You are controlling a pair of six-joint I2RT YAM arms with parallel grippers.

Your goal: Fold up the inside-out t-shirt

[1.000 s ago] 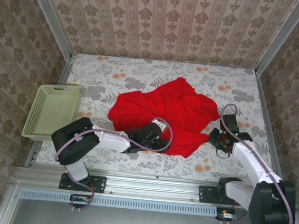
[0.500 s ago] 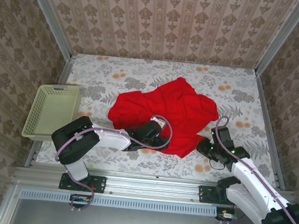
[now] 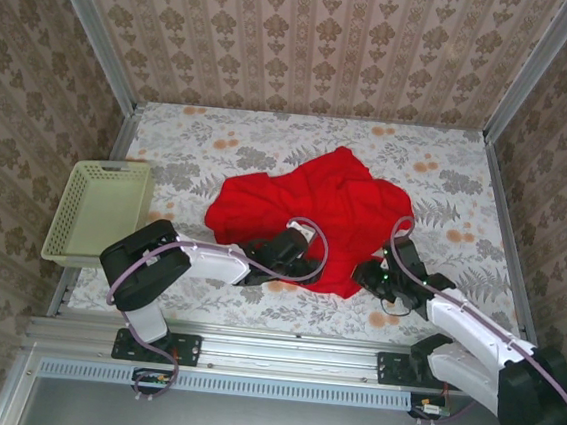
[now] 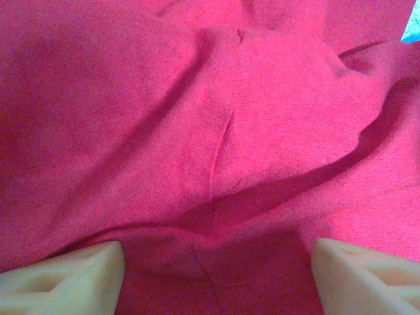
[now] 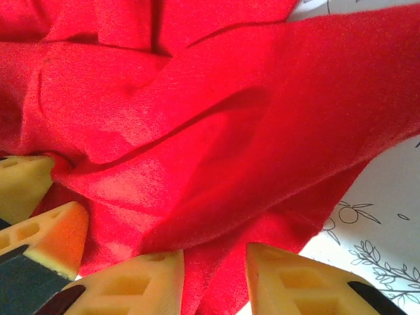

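Two grippers at the crumpled t-shirt (image 3: 313,215), left gripper (image 4: 216,262) wide, right gripper (image 5: 215,275) narrow, grip unclear; you'd probably pinch the hem and flatten next.

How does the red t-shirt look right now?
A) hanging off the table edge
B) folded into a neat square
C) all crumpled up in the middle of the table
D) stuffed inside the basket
C: the t-shirt lies in a rumpled, uneven heap on the flowery table, well apart from the basket at the left edge.
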